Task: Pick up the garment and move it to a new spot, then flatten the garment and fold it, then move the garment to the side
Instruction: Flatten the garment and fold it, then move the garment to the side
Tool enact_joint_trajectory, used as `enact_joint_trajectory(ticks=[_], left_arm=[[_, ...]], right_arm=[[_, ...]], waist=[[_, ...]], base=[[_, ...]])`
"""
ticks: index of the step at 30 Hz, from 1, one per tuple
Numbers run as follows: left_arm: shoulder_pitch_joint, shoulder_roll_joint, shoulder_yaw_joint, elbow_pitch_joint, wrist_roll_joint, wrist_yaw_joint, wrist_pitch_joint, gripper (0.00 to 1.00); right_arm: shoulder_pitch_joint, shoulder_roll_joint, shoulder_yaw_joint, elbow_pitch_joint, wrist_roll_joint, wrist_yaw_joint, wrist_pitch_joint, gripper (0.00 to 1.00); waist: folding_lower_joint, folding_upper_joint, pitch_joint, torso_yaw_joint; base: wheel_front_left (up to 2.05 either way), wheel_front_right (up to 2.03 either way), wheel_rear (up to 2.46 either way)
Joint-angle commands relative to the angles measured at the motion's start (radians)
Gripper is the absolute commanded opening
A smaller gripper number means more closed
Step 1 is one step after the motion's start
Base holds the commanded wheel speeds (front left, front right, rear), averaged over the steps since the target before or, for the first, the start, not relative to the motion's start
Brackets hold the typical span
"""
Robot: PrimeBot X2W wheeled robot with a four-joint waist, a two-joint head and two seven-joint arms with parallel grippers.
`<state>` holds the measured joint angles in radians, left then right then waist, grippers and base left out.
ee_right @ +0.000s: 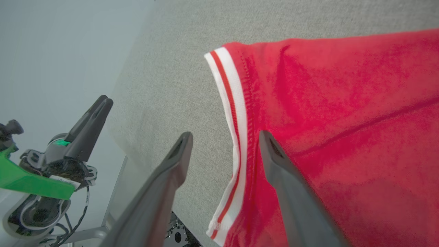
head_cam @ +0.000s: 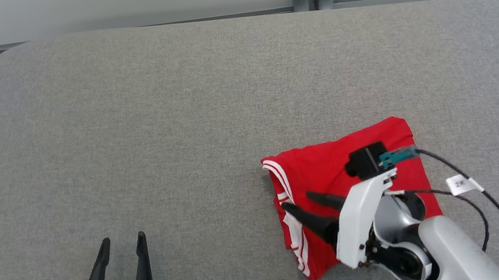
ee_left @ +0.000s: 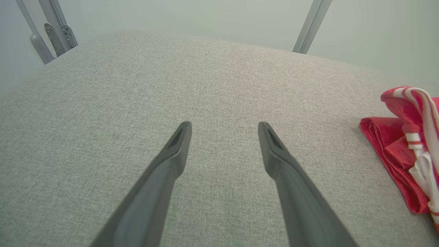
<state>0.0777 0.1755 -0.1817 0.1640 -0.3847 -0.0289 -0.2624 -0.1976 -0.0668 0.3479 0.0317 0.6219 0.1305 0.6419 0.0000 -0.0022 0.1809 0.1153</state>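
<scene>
The folded red garment (head_cam: 322, 169), trimmed in white stripes, lies toward the front right of the grey tabletop (head_cam: 159, 121). The right gripper (head_cam: 296, 200) hovers over its left hem with fingers spread, holding nothing. The left gripper (head_cam: 123, 239) sits wide open and empty near the front edge. A finger catching the loose trim could drag the fold open.

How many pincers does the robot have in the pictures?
2. The left pincer is open over the grey table at the lower left of the head view. The right pincer is open at the lower right, over the striped edge of the red garment.
</scene>
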Motion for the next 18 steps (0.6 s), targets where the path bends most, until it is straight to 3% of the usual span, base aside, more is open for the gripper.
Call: enact_joint_trajectory(ticks=[1, 6, 10, 14, 18], left_arm=[[0.001, -0.004, 0.010, 0.001, 0.005, -0.007, -0.003, 1.00], [0.007, -0.018, 0.037, -0.013, 0.020, -0.015, -0.003, 1.00], [-0.014, -0.032, 0.037, -0.020, 0.031, -0.034, -0.003, 1.00], [-0.042, -0.043, 0.039, -0.019, 0.043, -0.045, -0.003, 1.00], [-0.062, -0.044, 0.049, -0.017, 0.056, -0.053, -0.003, 1.00]], right_arm=[[-0.016, 0.001, -0.016, -0.027, 0.007, 0.000, -0.020, 1.00], [0.009, -0.007, -0.192, -0.142, -0.008, 0.000, -0.035, 1.00], [0.029, -0.075, -0.339, -0.172, -0.050, 0.000, 0.046, 1.00], [0.030, -0.135, -0.394, -0.148, -0.054, 0.000, 0.102, 1.00], [-0.002, -0.144, -0.398, -0.106, -0.044, 0.000, 0.119, 1.00]], waist=[[0.0000, 0.0022, 0.001, -0.004], [0.0000, 0.0022, 0.025, -0.022], [0.0000, 0.0022, 0.077, -0.037], [0.0000, 0.0022, 0.122, -0.047], [0.0000, 0.0022, 0.152, -0.056]], base=[[0.00, 0.00, 0.00], [0.00, 0.00, 0.00], [0.00, 0.00, 0.00], [0.00, 0.00, 0.00], [0.00, 0.00, 0.00]])
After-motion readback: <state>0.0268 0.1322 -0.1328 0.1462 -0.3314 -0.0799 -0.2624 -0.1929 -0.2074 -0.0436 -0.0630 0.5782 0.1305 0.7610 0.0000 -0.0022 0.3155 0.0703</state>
